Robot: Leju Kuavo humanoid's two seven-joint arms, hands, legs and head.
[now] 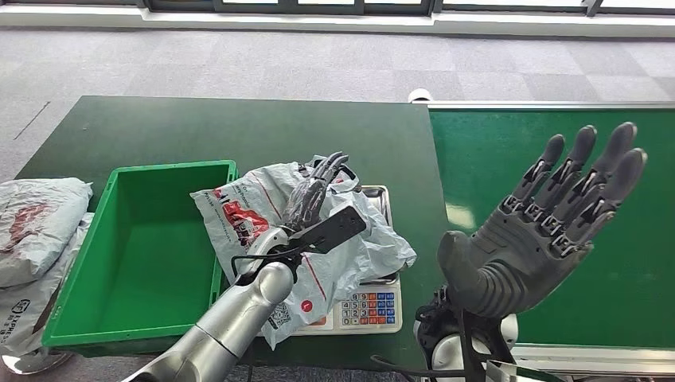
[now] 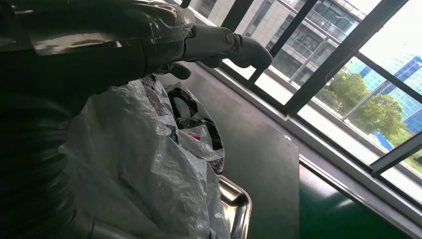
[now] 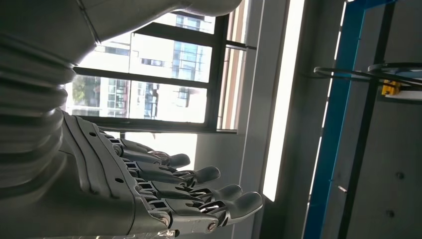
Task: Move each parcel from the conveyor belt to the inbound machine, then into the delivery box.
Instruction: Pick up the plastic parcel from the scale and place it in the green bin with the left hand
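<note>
My left hand (image 1: 314, 199) moves just above white parcel (image 1: 263, 219), fingers stretched along crumpled plastic. Parcel sits on inbound machine (image 1: 370, 306), covering most of steel tray (image 2: 238, 209), keypad exposed at near edge; one corner overhangs green delivery box (image 1: 135, 247) just beside machine. My right hand (image 1: 541, 223) raised above green conveyor belt (image 1: 557, 143), upright, fingers spread and straight, holding nothing. Two more grey parcels (image 1: 36, 227) lie beyond box, far side from machine.
</note>
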